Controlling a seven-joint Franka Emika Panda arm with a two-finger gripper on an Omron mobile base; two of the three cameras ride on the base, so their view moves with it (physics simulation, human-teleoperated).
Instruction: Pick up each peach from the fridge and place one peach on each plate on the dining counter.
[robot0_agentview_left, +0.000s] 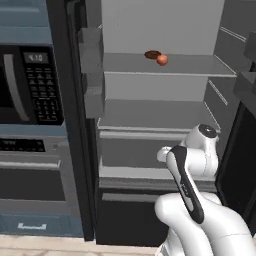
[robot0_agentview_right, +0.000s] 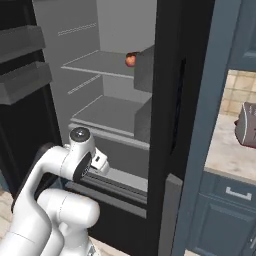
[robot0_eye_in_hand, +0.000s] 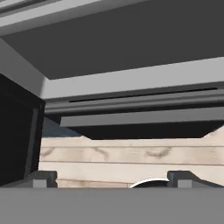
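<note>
the round orange peach (robot0_agentview_left: 162, 60) sits mid-shelf near the back of the open grey fridge (robot0_agentview_left: 165, 112), untouched. the gripper (robot0_eye_in_hand: 111, 179) hangs low, empty, fingers wide apart. next: raise and reach in.

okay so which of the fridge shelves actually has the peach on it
The upper shelf. The peach sits on it beside a dark brown item; the lower shelf beneath it is bare.

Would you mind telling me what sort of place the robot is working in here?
A home kitchen, most likely: an open fridge holding a peach, a microwave above a built-in oven, and a toaster on the counter.
</note>
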